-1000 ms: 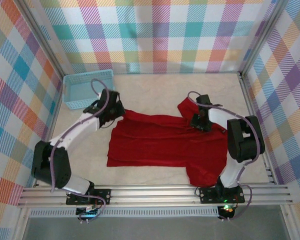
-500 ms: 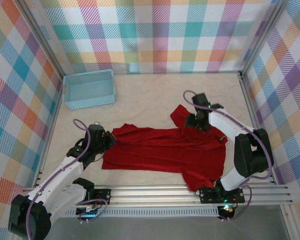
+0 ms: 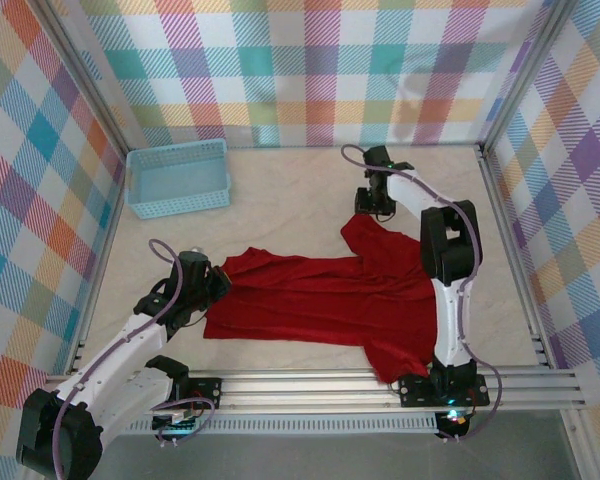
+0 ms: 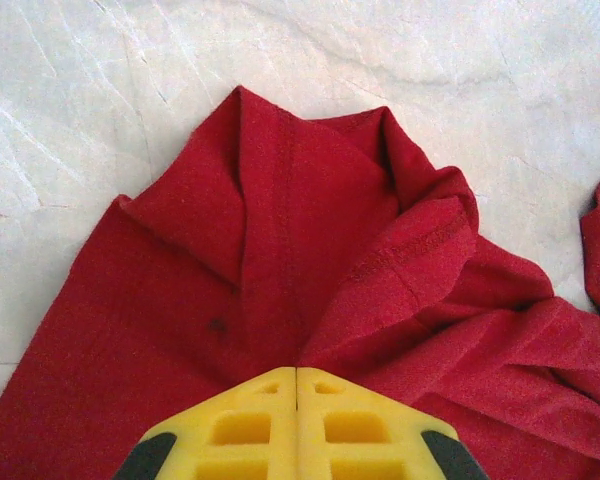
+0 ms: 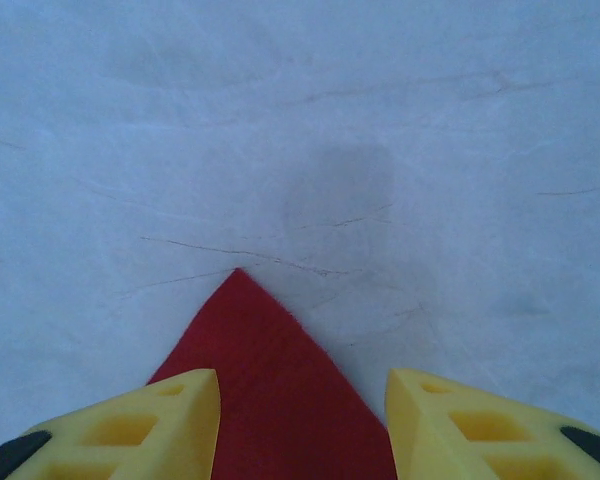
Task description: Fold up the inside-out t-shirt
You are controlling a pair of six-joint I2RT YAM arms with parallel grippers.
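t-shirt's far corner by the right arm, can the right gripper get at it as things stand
Probably yes. The right gripper stands open over the t-shirt's pointed corner, which lies flat on the table between its fingers with nothing covering it.

A t-shirt (image 3: 330, 300) lies spread on the middle of the table (image 3: 280, 190). A basket (image 3: 177, 178) stands behind it at the far left. The left gripper (image 3: 222, 278) is at its left edge, the right gripper (image 3: 368, 208) over its far corner.

Red t-shirt (image 3: 330, 300) lies spread out, edges rumpled
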